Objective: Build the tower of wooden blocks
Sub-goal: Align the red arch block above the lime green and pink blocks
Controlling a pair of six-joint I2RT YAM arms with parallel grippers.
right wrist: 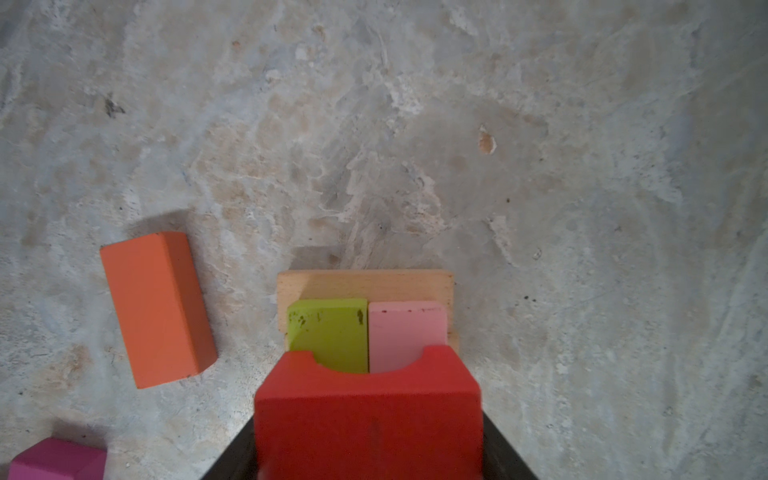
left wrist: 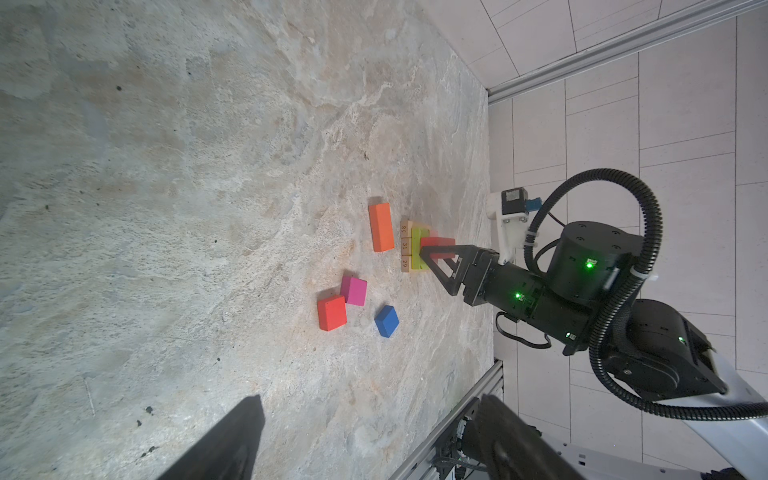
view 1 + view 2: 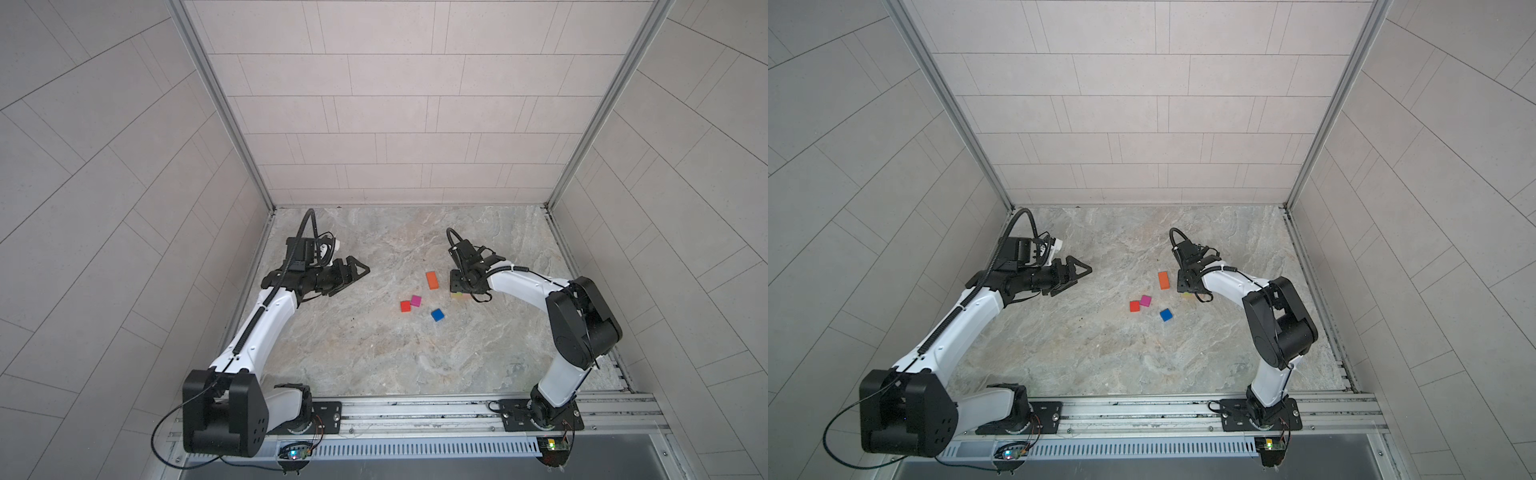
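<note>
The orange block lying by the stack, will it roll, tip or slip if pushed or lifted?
The orange block lies on a broad flat face, so a push would probably slide or swivel it, not roll it. Its crisp edges suggest stiff wood, likely light. Smooth paint might slip a little, though its parallel sides should suit a pinch.

Overhead pair; wrist views likely nearer.

Marbled floor (image 3: 374, 353), pale tiled walls (image 3: 374, 104)
</note>
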